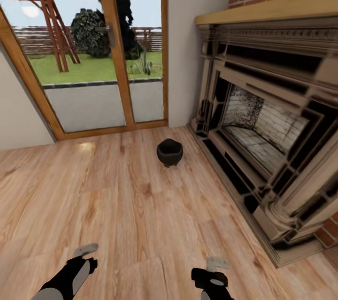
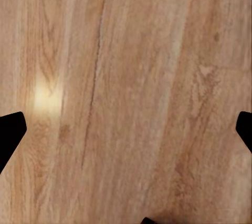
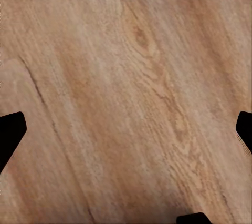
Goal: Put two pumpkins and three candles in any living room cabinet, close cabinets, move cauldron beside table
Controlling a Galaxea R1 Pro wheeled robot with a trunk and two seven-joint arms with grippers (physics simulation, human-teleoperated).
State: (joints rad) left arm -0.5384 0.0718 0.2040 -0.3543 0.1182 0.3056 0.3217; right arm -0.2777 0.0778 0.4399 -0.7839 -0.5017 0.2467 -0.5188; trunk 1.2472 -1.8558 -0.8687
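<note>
While both arms are held low over the floor, the left gripper (image 2: 126, 129) and the right gripper (image 3: 126, 129) are seen with fingertips spread wide apart, nothing held or touched between them. Bare wooden floor (image 1: 117, 206) is seen beneath each. A brick fireplace (image 1: 263, 126) is set along the right wall, and a glass door (image 1: 103, 56) onto a garden lies ahead. The cauldron (image 1: 169, 152) is placed upright on the floor, near the fireplace's corner; its contents cannot be made out.
</note>
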